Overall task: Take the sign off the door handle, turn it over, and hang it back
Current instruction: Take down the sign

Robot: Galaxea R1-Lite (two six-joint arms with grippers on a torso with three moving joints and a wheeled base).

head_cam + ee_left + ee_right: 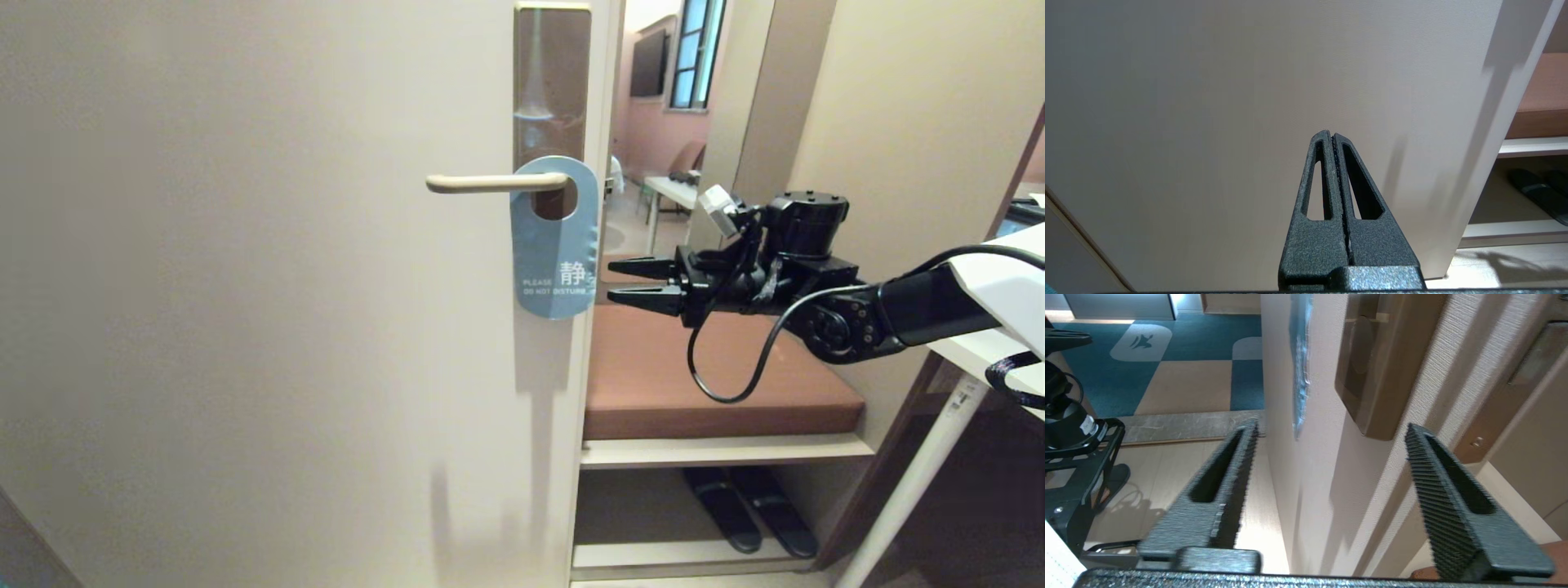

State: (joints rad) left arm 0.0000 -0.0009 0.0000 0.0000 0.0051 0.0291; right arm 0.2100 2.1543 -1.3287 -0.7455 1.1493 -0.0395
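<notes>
on the cream door (245, 286), as the head view shows it, the sign (555, 245) hangs from the door handle (490, 183) with its blue-grey face outward, the words "please do not disturb" readable near its lower end. the lever passes through the oval hole of the sign, and behind it stands the tall brown plate (553, 73). the right gripper (622, 282) is just beside the door edge, at the height of the lower half of the sign, pointing toward it but apart from it; its two fingers are spread and hold nothing. behind the arm there is a brown cushioned bench (702, 384) and, under it, a pair of dark slippers (751, 508).

from the left wrist view, the left gripper (1330, 136) has its fingers pressed together with nothing between them, facing the plain lower part of the door (1249, 102).

from the right wrist view, the right gripper (1331, 430) shows its jaws wide apart and empty. between them, farther away, the door edge is seen, with the sign (1300, 371) edge-on as a thin blue strip against the door face.
</notes>
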